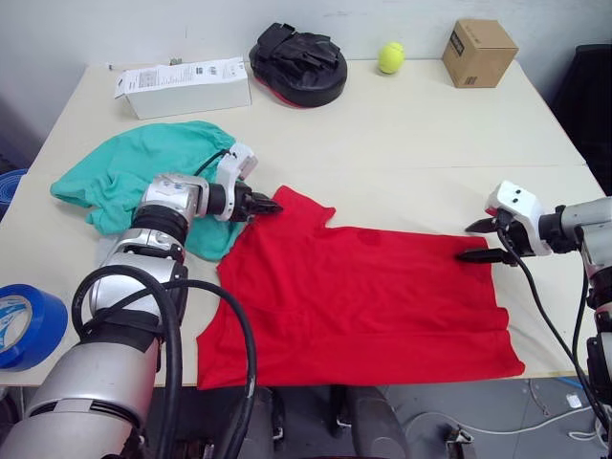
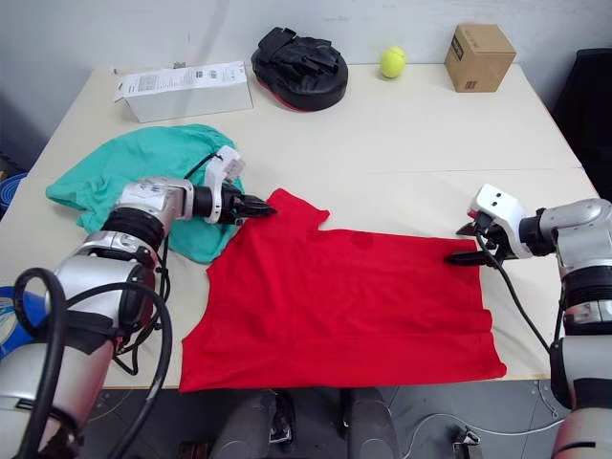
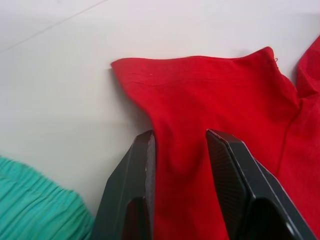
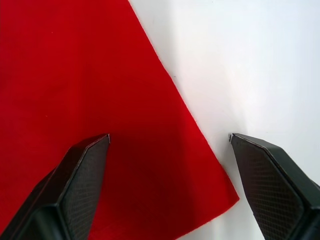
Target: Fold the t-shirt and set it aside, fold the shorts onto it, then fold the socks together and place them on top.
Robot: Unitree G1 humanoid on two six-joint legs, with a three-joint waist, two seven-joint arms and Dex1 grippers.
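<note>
Shirt spread flat, both pincers set at opposite corners

Red t-shirt [image 1: 363, 296] lies spread across the near half of the table [image 1: 430, 143], one sleeve reaching up toward the teal shorts [image 1: 134, 172], which sit bunched at the table's left side and touch the shirt's edge. No socks are visible.

The left pincer [image 1: 271, 205] is at that sleeve; in its wrist view the fingers [image 3: 140, 175] stand partly apart with sleeve cloth running between them, not yet clamped. The right pincer [image 1: 478, 241] hovers at the shirt's far right corner, spread wide, one finger over the red cloth and the other over bare table, holding nothing.

Risks, as I judge them: the left fingers straddle only a narrow ridge of sleeve, so closing could catch a single layer or slip off. The right pincer sits so near the corner that it may pinch too little. Lifting unevenly would twist the fold, and the sleeve could drag the shorts along.

Behind lie a white box [image 1: 184, 86], a black pad [image 1: 298, 65], a tennis ball [image 1: 390, 57] and a cardboard box [image 1: 480, 52].
</note>
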